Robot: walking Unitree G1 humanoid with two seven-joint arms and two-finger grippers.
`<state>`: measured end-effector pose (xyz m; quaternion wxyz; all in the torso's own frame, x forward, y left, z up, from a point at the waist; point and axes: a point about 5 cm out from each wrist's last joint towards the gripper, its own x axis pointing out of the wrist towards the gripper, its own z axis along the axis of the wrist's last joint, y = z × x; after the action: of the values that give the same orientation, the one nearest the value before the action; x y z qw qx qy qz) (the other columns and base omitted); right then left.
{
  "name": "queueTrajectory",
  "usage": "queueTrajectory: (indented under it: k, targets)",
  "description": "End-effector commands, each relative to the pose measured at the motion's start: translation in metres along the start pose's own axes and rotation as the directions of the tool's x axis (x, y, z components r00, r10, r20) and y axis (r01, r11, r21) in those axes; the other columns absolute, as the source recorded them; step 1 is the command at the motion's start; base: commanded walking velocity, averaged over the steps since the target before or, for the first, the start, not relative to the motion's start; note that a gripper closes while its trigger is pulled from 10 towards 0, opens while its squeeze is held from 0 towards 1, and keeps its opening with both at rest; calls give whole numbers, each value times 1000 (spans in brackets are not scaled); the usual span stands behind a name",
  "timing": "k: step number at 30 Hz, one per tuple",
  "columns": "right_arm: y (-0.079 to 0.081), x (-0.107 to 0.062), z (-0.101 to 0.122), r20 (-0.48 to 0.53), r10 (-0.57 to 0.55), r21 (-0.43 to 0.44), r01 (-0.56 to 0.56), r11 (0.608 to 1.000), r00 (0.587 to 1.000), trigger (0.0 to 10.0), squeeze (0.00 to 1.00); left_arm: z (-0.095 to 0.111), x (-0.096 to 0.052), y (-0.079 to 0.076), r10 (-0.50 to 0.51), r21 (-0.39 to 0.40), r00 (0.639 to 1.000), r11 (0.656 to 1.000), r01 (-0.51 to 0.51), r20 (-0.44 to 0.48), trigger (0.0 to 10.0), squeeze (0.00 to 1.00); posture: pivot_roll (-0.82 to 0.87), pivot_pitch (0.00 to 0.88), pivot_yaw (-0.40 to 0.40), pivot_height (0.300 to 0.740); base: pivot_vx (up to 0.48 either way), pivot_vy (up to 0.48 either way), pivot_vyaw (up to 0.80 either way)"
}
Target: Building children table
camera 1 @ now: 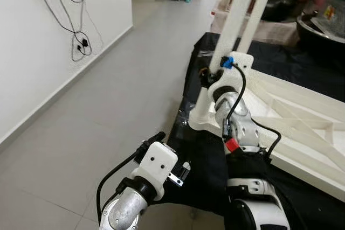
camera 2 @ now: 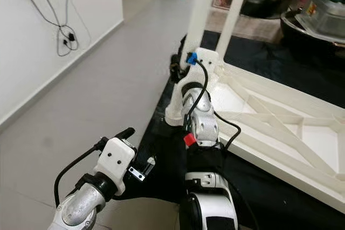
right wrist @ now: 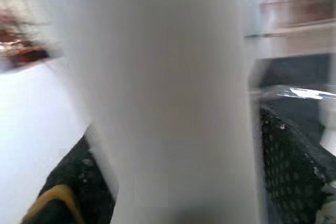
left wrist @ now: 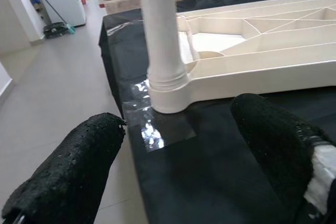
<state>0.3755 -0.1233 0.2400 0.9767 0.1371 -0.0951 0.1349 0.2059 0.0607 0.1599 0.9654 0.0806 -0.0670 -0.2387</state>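
While the left gripper (left wrist: 173, 166) hovers spread and empty off the near edge of the black cloth-covered work surface (left wrist: 220, 182), the right gripper (right wrist: 173, 182) sits farther in, its fingers (right wrist: 294, 156) open around the white cylindrical plastic table leg (camera 1: 237, 12). This leg stands upright in the corner socket of the inverted white ribbed plastic tabletop (camera 2: 280, 127). Risk: side force from the right arm could tilt the leg, cross-seat it, or slide the tabletop off the cloth.
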Motion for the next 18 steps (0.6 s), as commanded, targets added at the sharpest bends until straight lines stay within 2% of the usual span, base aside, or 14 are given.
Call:
queueTrajectory:
  k: [1,2,4,5,6,7,8,9,10,11,12,13,14,18]
  targets:
    - [2,2,6,9,178,30,-178,984,984,10000,0,-3,0,-1,-4,-2,1000,1000,4,-10,10000,0,136,110,-76,740,0,0,0]
    - [1,0,9,-12,309,33,-308,951,951,10000,0,-3,0,-1,-4,-2,1000,1000,4,-9,10000,0,135,110,-74,740,0,0,0]
    - [1,0,9,-12,309,33,-308,951,951,10000,0,-3,0,-1,-4,-2,1000,1000,4,-9,10000,0,135,110,-74,740,0,0,0]
    - [0,-4,10,-46,445,41,-443,896,895,10000,0,-3,0,-1,-4,-3,1000,1000,4,-8,10000,0,135,108,-76,740,0,0,0]
    - [0,-9,10,-90,583,49,-581,813,808,10000,0,-3,0,-1,-4,-2,1000,1000,4,-8,10000,0,134,110,-77,740,0,0,0]
    - [0,-9,10,-90,583,49,-581,813,808,10000,0,-3,0,-1,-4,-2,1000,1000,4,-8,10000,0,134,110,-77,740,0,0,0]
    - [-1,-13,10,-117,665,60,-663,746,737,10000,0,-3,1,-1,-4,-2,1000,1000,4,-8,10000,0,134,110,-77,740,0,0,0]
    - [0,-17,6,-159,757,87,-754,651,634,10000,0,-3,1,-1,-4,-2,1000,1000,4,-8,10000,0,133,110,-76,740,0,0,0]
    - [0,-17,6,-159,757,87,-754,651,634,10000,0,-3,1,-1,-4,-2,1000,1000,4,-8,10000,0,133,110,-76,740,0,0,0]
    - [2,-19,1,-194,820,111,-819,564,538,10000,0,-3,1,-1,-4,-2,1000,1000,4,-7,10000,0,136,111,-78,740,0,0,0]
    - [2,-19,1,-194,820,111,-819,564,538,10000,0,-3,1,-1,-4,-2,1000,1000,4,-7,10000,0,136,111,-78,740,0,0,0]
    - [6,-15,-2,-207,849,135,-845,517,486,10000,0,-2,1,-2,-5,-2,1000,1000,5,-6,10000,0,136,111,-78,740,0,0,0]
    - [12,-10,-4,-207,867,154,-860,486,452,10000,0,-2,1,-2,-5,-2,1000,1000,5,-5,10000,0,153,116,-81,740,0,0,0]
    - [27,3,-6,-196,885,159,-877,453,422,10000,0,-1,0,-2,-2,-2,1000,1000,2,-5,10000,0,163,120,-84,740,0,0,0]
